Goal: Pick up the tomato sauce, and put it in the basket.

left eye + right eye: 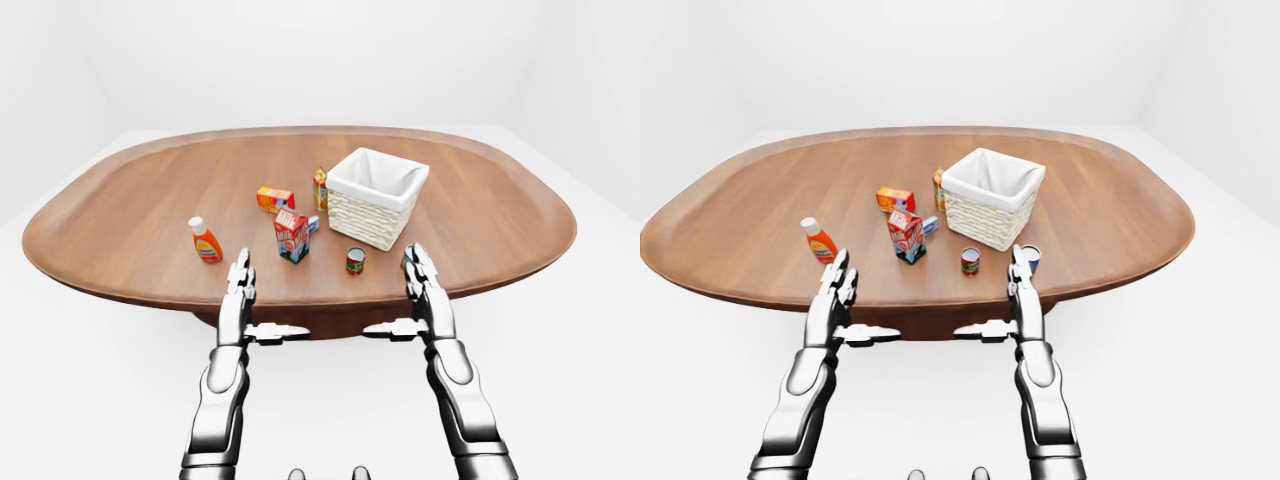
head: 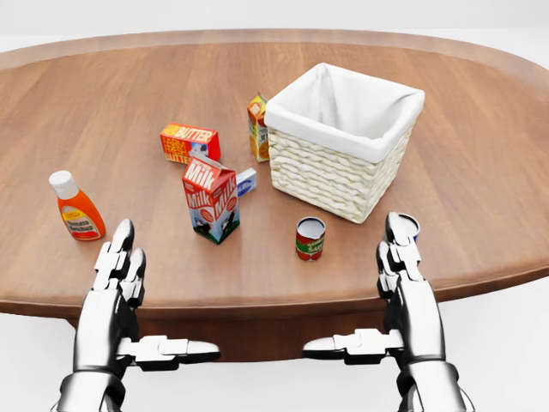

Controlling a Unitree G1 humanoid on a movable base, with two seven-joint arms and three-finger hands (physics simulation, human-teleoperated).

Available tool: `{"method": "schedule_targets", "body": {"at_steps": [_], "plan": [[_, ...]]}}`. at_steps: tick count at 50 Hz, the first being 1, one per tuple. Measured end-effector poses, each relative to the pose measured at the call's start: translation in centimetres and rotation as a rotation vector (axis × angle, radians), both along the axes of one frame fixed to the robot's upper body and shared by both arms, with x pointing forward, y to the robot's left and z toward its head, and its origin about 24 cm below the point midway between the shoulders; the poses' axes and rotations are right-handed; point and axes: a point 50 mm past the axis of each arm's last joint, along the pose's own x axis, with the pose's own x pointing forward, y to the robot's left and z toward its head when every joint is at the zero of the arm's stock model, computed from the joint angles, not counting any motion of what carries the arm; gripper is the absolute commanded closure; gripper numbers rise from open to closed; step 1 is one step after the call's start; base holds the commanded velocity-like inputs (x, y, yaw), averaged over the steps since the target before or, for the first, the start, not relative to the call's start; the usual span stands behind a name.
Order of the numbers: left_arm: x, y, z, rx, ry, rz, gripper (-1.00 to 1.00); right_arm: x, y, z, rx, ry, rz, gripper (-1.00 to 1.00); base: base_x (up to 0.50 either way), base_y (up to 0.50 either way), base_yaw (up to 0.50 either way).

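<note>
The tomato sauce (image 2: 310,239) is a small can with a red and green label. It stands upright on the wooden table (image 2: 480,172), just below the basket in the head view. The basket (image 2: 330,176) is white wicker with a white cloth lining and looks empty. My left hand (image 2: 150,300) is open over the table's lower edge, left of the can and apart from it. My right hand (image 2: 360,296) is open too, to the can's lower right, holding nothing. Both thumbs point inward.
A milk carton (image 2: 210,199) stands left of the can, with a small pale box (image 2: 246,180) behind it. Further up are a butter box (image 2: 189,142) and a juice carton (image 2: 257,127). An orange bottle (image 2: 77,210) stands at the left. Another can (image 1: 1031,258) peeks from behind my right fingers.
</note>
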Motion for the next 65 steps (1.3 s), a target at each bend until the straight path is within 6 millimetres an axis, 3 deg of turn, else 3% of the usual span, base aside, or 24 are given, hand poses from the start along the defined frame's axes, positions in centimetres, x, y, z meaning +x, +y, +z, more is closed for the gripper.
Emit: {"method": "schedule_targets", "body": {"at_steps": [16,42,57,65], "plan": [[-0.1,0.7,1.1,-0.004,-0.013,-0.002,-0.98,-0.2,-0.5,1.1,0.014,-0.017,0.004,-1.00,0.00,0.00,0.00],[-0.7,1.6,6.6,-0.009,-0.235,0.001,-0.98,-0.7,-1.2,5.2,0.036,-0.177,-0.011,-1.00,0.00,0.00,0.00],[-1.1,1.6,7.7,-0.010,-0.284,-0.004,-0.98,-0.9,-1.4,6.3,0.042,-0.222,-0.013,-1.00,0.01,0.00,0.00],[-1.2,1.6,7.8,-0.010,-0.291,-0.006,-0.98,-1.0,-1.4,6.5,0.045,-0.233,-0.001,-1.00,0.44,0.00,0.00]]}}
